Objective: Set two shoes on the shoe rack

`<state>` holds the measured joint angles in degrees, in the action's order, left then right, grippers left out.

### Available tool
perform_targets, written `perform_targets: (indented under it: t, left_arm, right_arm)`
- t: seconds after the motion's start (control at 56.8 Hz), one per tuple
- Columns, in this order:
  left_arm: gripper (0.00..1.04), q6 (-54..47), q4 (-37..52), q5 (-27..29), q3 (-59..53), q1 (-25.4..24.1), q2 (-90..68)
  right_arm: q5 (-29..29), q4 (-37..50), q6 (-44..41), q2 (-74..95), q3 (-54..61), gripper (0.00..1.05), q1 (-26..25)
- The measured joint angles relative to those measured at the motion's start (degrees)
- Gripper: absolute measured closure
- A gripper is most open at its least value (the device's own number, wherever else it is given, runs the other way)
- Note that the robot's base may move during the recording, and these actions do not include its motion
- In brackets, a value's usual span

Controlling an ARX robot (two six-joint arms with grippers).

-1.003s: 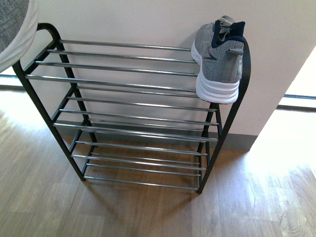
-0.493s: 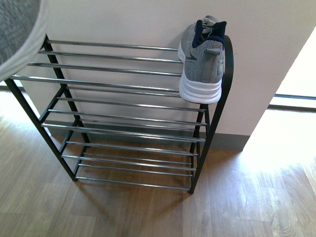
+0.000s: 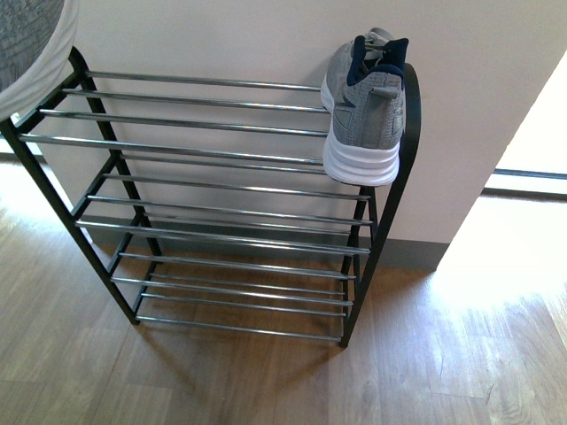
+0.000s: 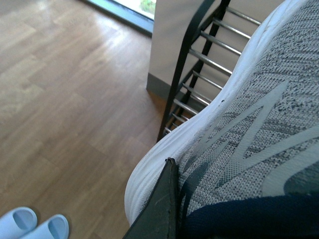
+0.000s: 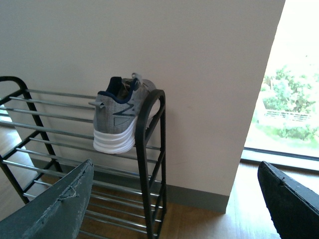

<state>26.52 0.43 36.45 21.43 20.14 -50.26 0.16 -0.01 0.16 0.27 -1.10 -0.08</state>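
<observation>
**One sneaker racked, the other held aloft**

The first shoe (image 3: 361, 111) was found on the top tier of the shoe rack (image 3: 221, 137), at its right end, just beside the rounded black end frame. Its heel was turned towards the robot and its toe towards the wall. A grey knit upper, a thick white ribbed sole, a navy lining and tongue, and pale laces could be made out.

The second shoe (image 3: 27, 49) was seen raised off the floor at the rack's left end, above the top bars. In the left wrist view its grey knit side, pale zigzag mark and white sole filled most of the frame. The left gripper (image 4: 168, 181) was closed on this shoe: one black finger (image 4: 158, 214) was pressed against the knit side by the navy collar, while the other was hidden.

The right gripper (image 5: 174, 172) was held wide open and nothing was gripped in it; it was pointed at the rack's right end.

A pair of pale blue slippers (image 4: 30, 226) lay on the wooden floor (image 3: 443, 354), well apart from the rack.
</observation>
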Motion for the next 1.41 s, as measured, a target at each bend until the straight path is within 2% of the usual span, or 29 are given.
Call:
perform_targets:
  t: [0.158, 0.229, 0.317, 0.511, 0.863, 1.039, 1.408]
  left_arm:
    - [1.03, 2.1, 0.6, -6.3, 7.3, -0.8, -11.9]
    - [1.03, 5.9, 0.1, -11.1, 12.3, -1.9, -19.4]
    - [1.03, 9.2, -0.3, -14.3, 19.1, -2.0, -28.4]
    - [1.03, 17.8, -4.9, -15.9, 33.1, -0.4, -41.7]
    - [1.03, 37.4, -15.0, -16.8, 54.5, 8.7, -61.3]
    - [1.03, 40.6, -20.1, -18.1, 64.3, 10.6, -68.5]
    - [1.03, 41.7, -22.4, -18.6, 71.4, 10.3, -72.1]
  right_arm:
    - [0.0, 0.0, 0.0, 0.0, 0.0, 0.09, 0.0]
    - [0.0, 0.0, 0.0, 0.0, 0.0, 0.09, 0.0]
    - [0.0, 0.0, 0.0, 0.0, 0.0, 0.09, 0.0]
    - [0.0, 0.0, 0.0, 0.0, 0.0, 0.09, 0.0]
    - [0.0, 0.0, 0.0, 0.0, 0.0, 0.09, 0.0]
    - [0.0, 0.0, 0.0, 0.0, 0.0, 0.09, 0.0]
    - [-0.1, 0.0, 0.0, 0.0, 0.0, 0.09, 0.0]
